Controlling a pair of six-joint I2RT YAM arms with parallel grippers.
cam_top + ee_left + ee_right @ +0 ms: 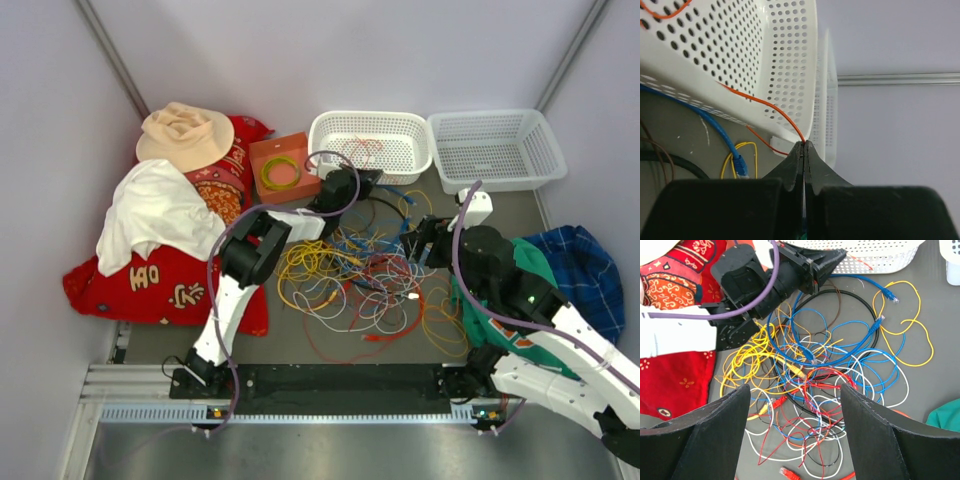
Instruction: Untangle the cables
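Between pale walls [300, 60], cables [365, 270] on table [290, 350]

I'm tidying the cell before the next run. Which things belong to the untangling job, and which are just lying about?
Job: cables; orange cable pinched in left gripper; open right gripper; probably left basket.
Lying about: hat; white cloth; red cushion; orange box; plaid cloth; right basket.

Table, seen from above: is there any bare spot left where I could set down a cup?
Little. One bare patch lies between the right basket and the blue plaid cloth. A thin strip runs between the cables and the black rail. The middle is crowded with wires. The left side is covered by red cloth.
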